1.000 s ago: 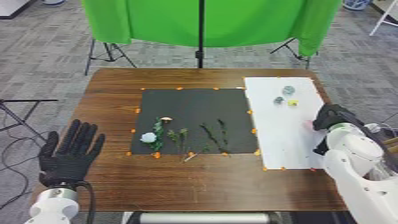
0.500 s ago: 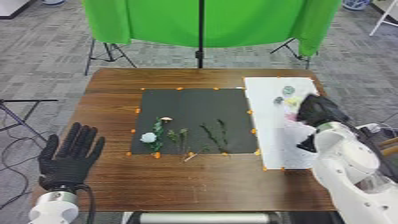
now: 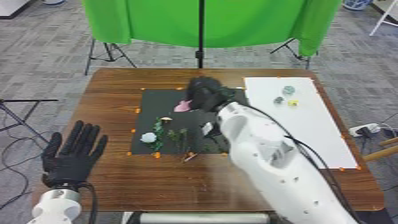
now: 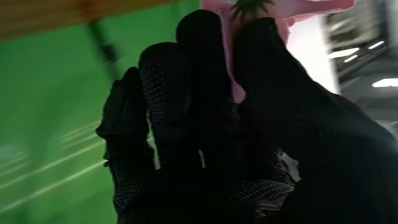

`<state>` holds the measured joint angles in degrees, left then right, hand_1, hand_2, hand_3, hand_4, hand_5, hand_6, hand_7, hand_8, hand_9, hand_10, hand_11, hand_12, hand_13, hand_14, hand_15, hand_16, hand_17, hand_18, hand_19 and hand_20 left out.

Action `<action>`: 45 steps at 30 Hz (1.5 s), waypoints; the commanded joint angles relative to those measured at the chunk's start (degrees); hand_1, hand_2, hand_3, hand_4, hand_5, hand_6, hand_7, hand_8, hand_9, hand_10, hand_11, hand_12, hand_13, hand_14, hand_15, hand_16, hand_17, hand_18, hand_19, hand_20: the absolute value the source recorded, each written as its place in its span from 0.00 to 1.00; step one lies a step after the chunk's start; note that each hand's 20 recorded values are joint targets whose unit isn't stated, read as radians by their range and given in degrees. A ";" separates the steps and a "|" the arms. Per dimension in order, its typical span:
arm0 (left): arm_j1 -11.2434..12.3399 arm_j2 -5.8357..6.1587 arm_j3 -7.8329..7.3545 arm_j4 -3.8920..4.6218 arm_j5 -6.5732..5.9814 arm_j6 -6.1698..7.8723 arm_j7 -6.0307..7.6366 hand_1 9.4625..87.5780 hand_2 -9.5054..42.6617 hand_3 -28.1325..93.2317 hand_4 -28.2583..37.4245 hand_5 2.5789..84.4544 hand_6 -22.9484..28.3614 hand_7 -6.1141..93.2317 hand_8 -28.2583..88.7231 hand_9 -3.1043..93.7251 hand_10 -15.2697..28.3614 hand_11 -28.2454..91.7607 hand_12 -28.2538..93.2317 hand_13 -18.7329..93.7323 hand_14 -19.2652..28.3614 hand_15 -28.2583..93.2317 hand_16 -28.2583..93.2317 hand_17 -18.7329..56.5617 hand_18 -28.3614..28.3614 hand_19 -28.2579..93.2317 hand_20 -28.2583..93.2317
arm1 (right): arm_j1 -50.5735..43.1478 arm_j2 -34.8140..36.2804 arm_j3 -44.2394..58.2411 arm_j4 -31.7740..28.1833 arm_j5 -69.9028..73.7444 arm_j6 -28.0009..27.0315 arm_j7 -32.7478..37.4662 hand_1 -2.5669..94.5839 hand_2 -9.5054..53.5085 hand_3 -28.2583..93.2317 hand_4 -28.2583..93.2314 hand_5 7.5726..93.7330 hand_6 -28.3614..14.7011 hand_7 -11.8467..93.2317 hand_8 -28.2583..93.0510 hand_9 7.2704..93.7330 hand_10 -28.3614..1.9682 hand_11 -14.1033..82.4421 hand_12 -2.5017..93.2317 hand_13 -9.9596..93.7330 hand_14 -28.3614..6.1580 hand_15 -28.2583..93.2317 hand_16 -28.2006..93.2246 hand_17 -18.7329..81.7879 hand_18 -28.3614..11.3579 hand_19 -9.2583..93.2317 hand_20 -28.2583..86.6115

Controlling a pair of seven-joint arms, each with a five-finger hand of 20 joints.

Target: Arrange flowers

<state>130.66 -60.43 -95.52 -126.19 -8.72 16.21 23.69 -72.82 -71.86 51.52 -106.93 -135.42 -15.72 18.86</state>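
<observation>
nr end 1st: left hand [image 3: 71,167] lies by table's [image 3: 151,187] left edge, fingers straight & spread, nothing gripped. right arm [image 3: 280,172] slants in from bottom edge, over the wood & the mat's right part. small stick [image 3: 189,157] pokes over nr edge of black mat [image 3: 160,102], by orange tape marks [image 3: 156,155]. on mat, l. to r.: white flower [image 3: 148,137] w/ leafy green stem, then thin green stems [image 3: 178,139]; small pale flower [image 3: 166,119] a bit farther. right hand [image 3: 204,95] is up over mat's far right part, pink flower [image 3: 183,106] pinched btwn thumb & finger, other fingers nearly straight; petals stick out past fingertips in wrist view. white sheet [image 3: 293,135] sits r. of mat, w/ yellow flower [image 3: 292,103] & 2 grey-green pcs [image 3: 288,90] toward its far end. wood strips run btwn mat & table's left and far edges. green cloth [image 3: 213,25] hangs beyond.
</observation>
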 commanded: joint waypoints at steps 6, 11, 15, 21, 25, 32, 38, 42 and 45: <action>-0.24 0.45 -0.09 0.73 0.35 0.32 -1.89 0.22 0.48 0.84 0.00 0.55 0.61 0.19 0.16 0.46 0.67 0.41 0.32 0.47 0.66 0.48 0.20 0.19 0.73 0.54 0.36 | -2.99 -2.74 -6.83 4.69 -9.83 -0.40 -0.24 0.62 0.01 0.83 0.00 0.80 0.64 0.36 0.23 0.87 0.53 0.32 0.51 0.70 0.49 0.72 0.57 0.47 0.16 0.88 0.62; -0.40 0.46 -0.29 0.97 0.45 0.35 -2.53 0.22 0.48 0.84 0.00 0.55 0.61 0.19 0.16 0.46 0.67 0.41 0.32 0.47 0.67 0.48 0.20 0.19 0.73 0.53 0.36 | -3.03 -3.30 -7.28 6.41 -11.23 1.75 1.05 0.62 0.00 0.83 0.00 0.80 0.64 0.36 0.23 0.86 0.53 0.33 0.52 0.70 0.48 0.72 0.57 0.47 0.16 0.88 0.62; -0.37 0.38 -0.45 0.98 0.42 0.30 -2.64 0.22 0.48 0.84 0.00 0.55 0.61 0.19 0.16 0.46 0.67 0.41 0.32 0.47 0.66 0.48 0.20 0.19 0.73 0.53 0.36 | -3.19 -3.15 -7.42 6.52 -10.47 2.84 2.41 0.62 0.00 0.84 0.00 0.79 0.64 0.36 0.23 0.86 0.52 0.33 0.52 0.69 0.48 0.73 0.58 0.47 0.16 0.88 0.62; -0.26 0.23 -0.43 1.03 0.30 0.32 -2.47 0.22 0.48 0.84 0.00 0.55 0.61 0.19 0.16 0.46 0.67 0.41 0.32 0.47 0.66 0.48 0.20 0.19 0.73 0.53 0.36 | -3.40 -2.87 -6.94 6.22 -10.64 3.14 2.29 0.61 0.00 0.83 0.00 0.73 0.63 0.31 0.21 0.82 0.52 0.34 0.50 0.67 0.46 0.74 0.57 0.46 0.16 0.88 0.61; -0.44 0.18 -0.17 1.18 0.02 0.64 -2.21 0.22 0.48 0.84 0.00 0.55 0.61 0.19 0.16 0.46 0.67 0.41 0.32 0.47 0.67 0.48 0.20 0.19 0.73 0.54 0.36 | -3.42 -2.82 -6.47 6.38 -10.31 2.62 2.91 0.61 0.00 0.82 0.00 0.71 0.63 0.29 0.21 0.81 0.52 0.34 0.50 0.66 0.46 0.75 0.57 0.46 0.16 0.88 0.61; -0.63 0.23 0.20 1.19 -0.04 0.99 -1.79 0.22 0.48 0.84 0.00 0.55 0.61 0.19 0.16 0.46 0.67 0.41 0.32 0.47 0.66 0.48 0.20 0.19 0.73 0.54 0.36 | -4.07 -2.80 -5.06 5.39 -9.10 3.33 3.70 0.61 0.00 0.83 0.00 0.69 0.63 0.26 0.17 0.80 0.52 0.35 0.50 0.65 0.46 0.75 0.57 0.46 0.16 0.88 0.61; -1.20 0.09 0.42 1.28 -1.07 2.16 -1.33 0.22 0.48 0.84 0.00 0.55 0.61 0.19 0.16 0.46 0.67 0.41 0.32 0.47 0.67 0.48 0.20 0.19 0.73 0.54 0.36 | -4.68 -2.98 -2.07 2.14 -6.29 1.73 3.94 0.60 0.00 0.82 0.00 0.65 0.63 0.25 0.13 0.79 0.52 0.35 0.49 0.64 0.43 0.77 0.55 0.45 0.15 0.88 0.60; -1.37 -0.53 0.56 1.23 -0.57 1.93 -1.56 0.22 0.48 0.84 0.00 0.55 0.61 0.19 0.16 0.46 0.67 0.41 0.32 0.47 0.67 0.48 0.20 0.19 0.73 0.54 0.36 | -5.90 -0.90 2.32 -1.47 -4.33 1.67 4.53 0.57 0.00 0.83 0.00 0.64 0.62 0.24 0.14 0.76 0.50 0.40 0.44 0.63 0.41 0.80 0.49 0.44 0.15 0.87 0.60; -0.75 -0.56 0.17 1.09 -0.33 1.84 -0.99 0.22 0.48 0.84 0.00 0.55 0.61 0.20 0.16 0.46 0.67 0.42 0.32 0.47 0.67 0.48 0.20 0.19 0.73 0.54 0.36 | -6.48 1.05 7.96 -3.52 1.57 1.87 7.73 0.47 0.00 0.87 0.00 0.62 0.60 0.23 0.14 0.70 0.42 0.50 0.30 0.62 0.39 0.79 0.47 0.43 0.14 0.86 0.60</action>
<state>129.16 -60.05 -95.37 -125.34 -9.09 17.59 22.23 -78.58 -74.69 51.03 -105.94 -139.92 -14.53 22.57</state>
